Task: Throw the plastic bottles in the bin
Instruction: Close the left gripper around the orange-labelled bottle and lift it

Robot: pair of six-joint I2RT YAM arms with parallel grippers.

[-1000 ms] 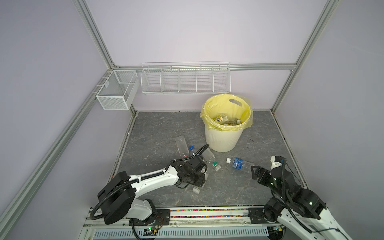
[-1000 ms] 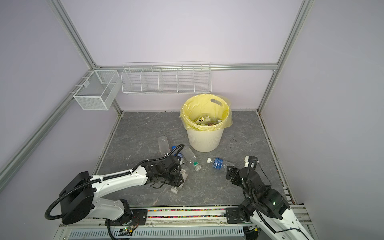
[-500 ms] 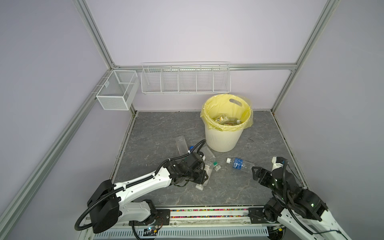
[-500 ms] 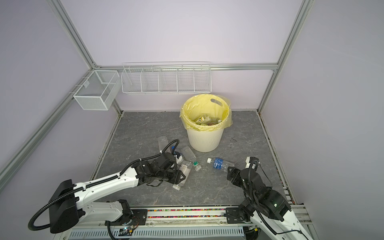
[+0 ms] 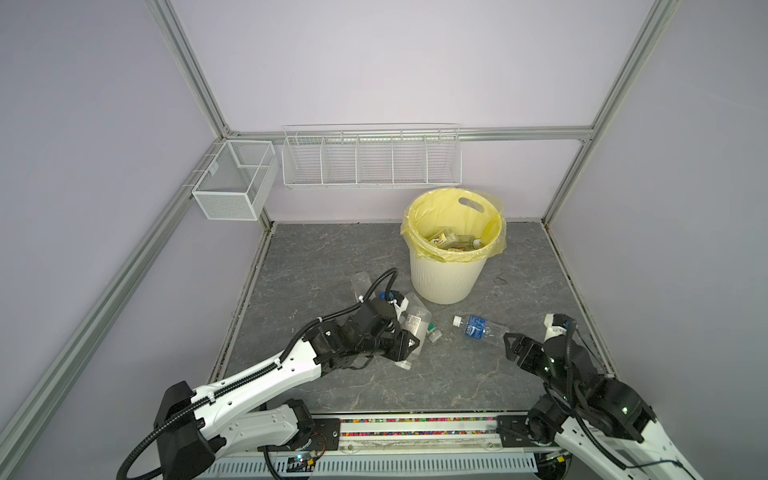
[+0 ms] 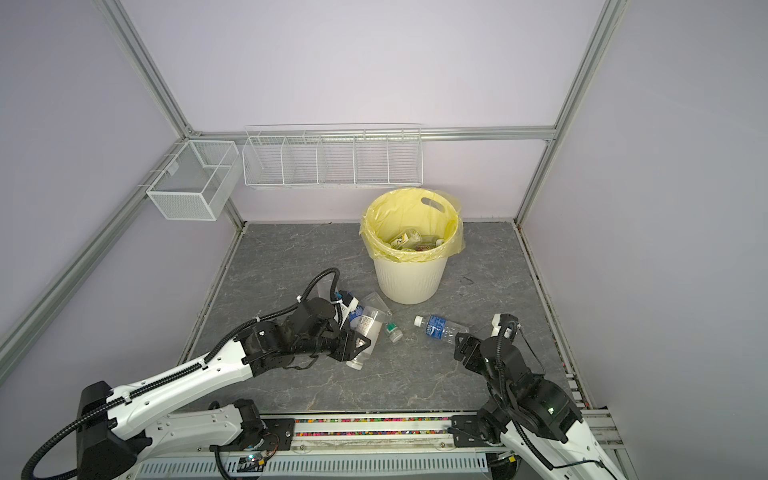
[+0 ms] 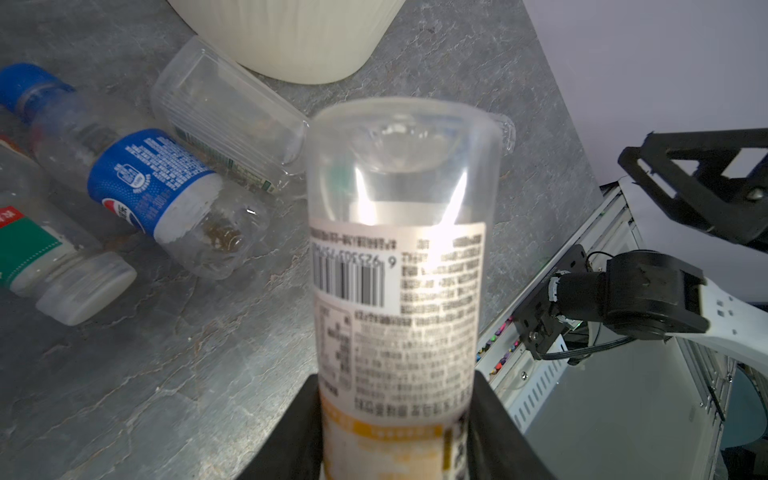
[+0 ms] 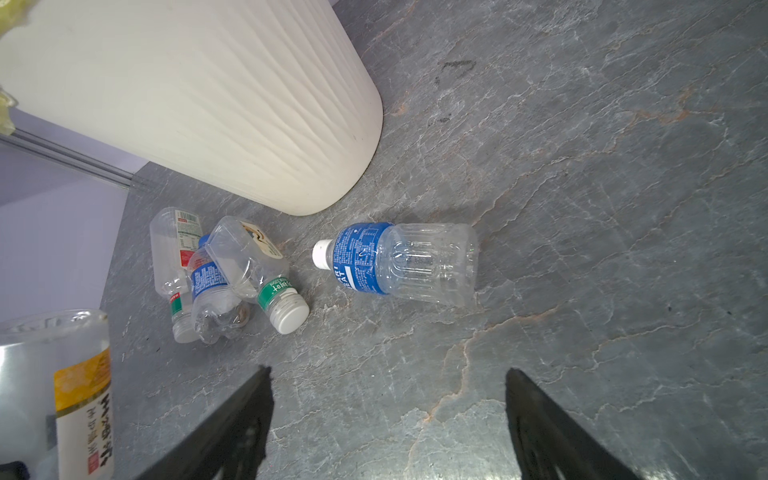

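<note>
Our left gripper (image 7: 394,399) clamps a clear labelled bottle (image 7: 399,232) — cap end cut off in its wrist view; our right gripper (image 8: 388,376) stands wide, empty.

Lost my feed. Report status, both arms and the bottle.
Left fingers shut on clear white-labelled plastic bottle. Right fingers open near blue-labelled clear bottle on floor. Loose bottles lie beside cream ribbed plastic bin.

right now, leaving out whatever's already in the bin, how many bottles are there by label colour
blue-label bottles: 2
square green-label bottle: 1
red-and-green-label bottle: 1
yellow-label bottle, held in the left claw: 1
total outside the bin: 5
</note>
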